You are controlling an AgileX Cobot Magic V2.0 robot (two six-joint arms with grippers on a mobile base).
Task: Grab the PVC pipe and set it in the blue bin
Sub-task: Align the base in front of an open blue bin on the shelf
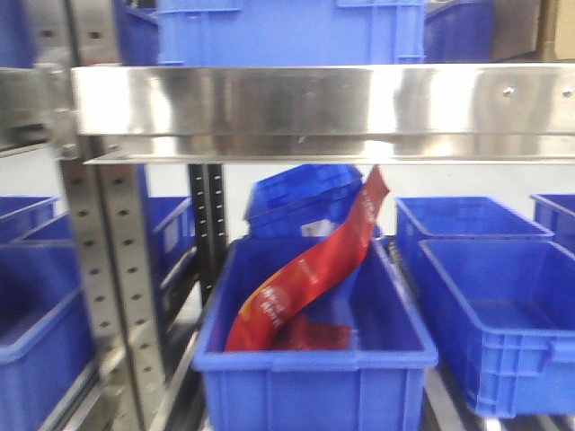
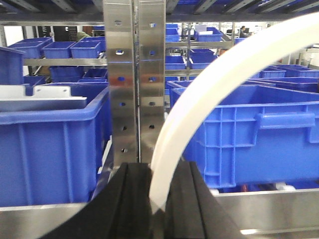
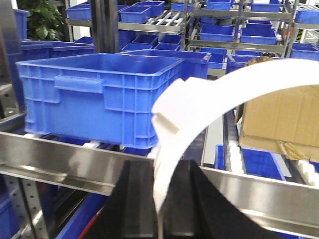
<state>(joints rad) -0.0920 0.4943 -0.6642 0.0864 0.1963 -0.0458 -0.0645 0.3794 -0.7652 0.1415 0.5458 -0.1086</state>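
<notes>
PVC pipe [image 3: 239, 84] arcs white from the right gripper [image 3: 160, 169], pinched between black jaws; the left gripper [image 2: 159, 167] clamps a similar white strip [image 2: 224, 64]. Front view alone shows a blue bin [image 1: 305, 359] holding a red pouch [image 1: 305, 269].

Left pincer [image 2: 157, 201], right pincer [image 3: 159, 201]: black fingers [image 2: 132, 199] drawn nearly together, seemingly clamped, aimed level.

We read warehouse stockroom: perforated steel racks [image 2: 134, 74] in rows, blue plastic bins [image 3: 99, 94] filling shelves, roller tracks [image 3: 164, 19], cardboard box [image 3: 279, 119].
</notes>
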